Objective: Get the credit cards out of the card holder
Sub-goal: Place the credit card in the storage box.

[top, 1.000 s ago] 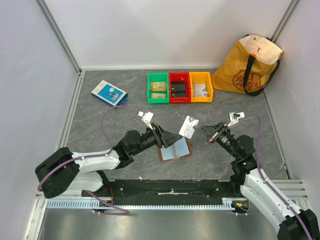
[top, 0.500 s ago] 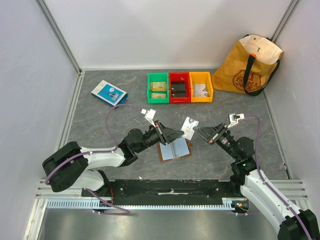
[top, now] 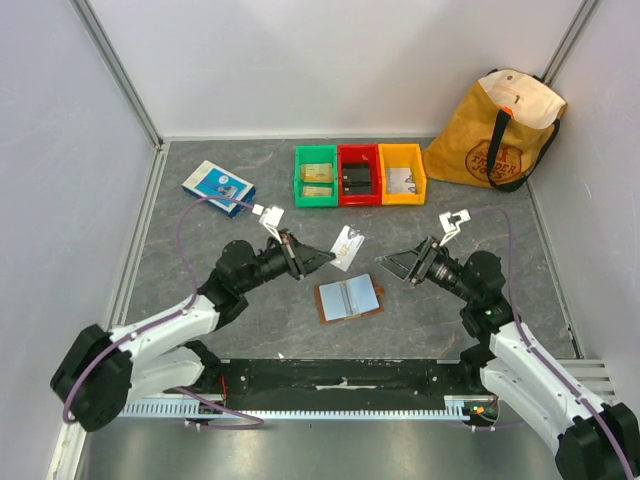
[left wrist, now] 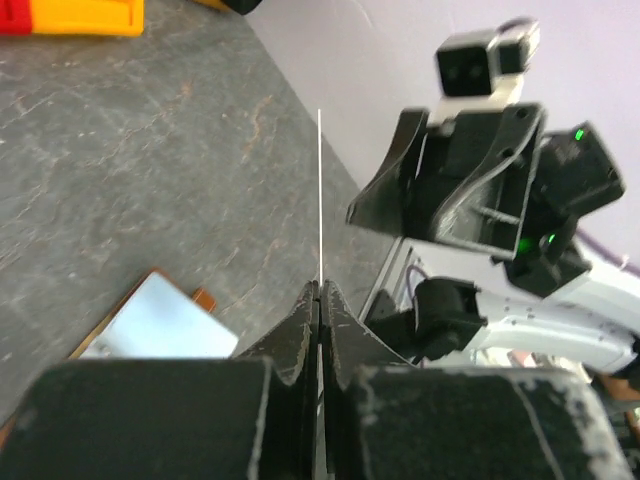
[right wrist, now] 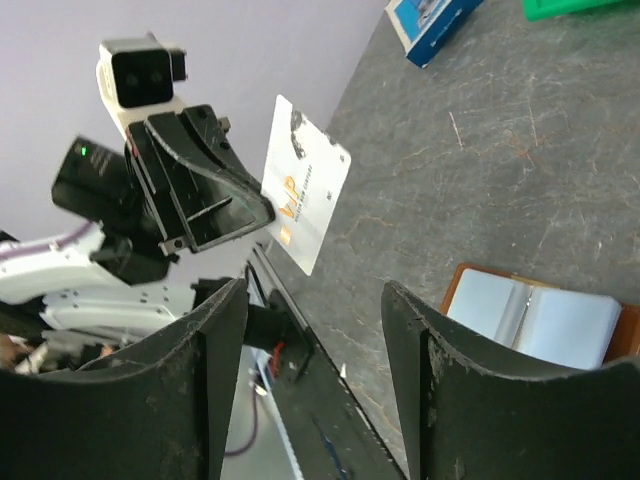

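Grey stone-patterned bench (top: 420,215) walled by pale panels, seen from above: the card holder (top: 349,298) lies open and flat near the middle of the near edge, its pale inner faces up. Just beyond it, the left pincer (top: 328,258) is closed on one credit card (top: 348,246) and holds it clear of the bench. The right pincer (top: 393,266) faces it from the right side, jaws apart and holding nothing, near the card but not touching it.

Left wrist view: the card shows edge-on as a thin pale line rising from the shut fingertips, gripped by its lower margin. The holder lies on the bench beneath.

Right wrist view: both fingers (right wrist: 210,390) stand wide, with the card's printed face beyond them, untouched. Whether more cards sit in the holder's pockets I cannot tell.

I judge the card to be light, stiff though slightly springy, and slick. It should be pinched flat across both faces close to an edge; gripped by its edges alone, it would likely skate out.
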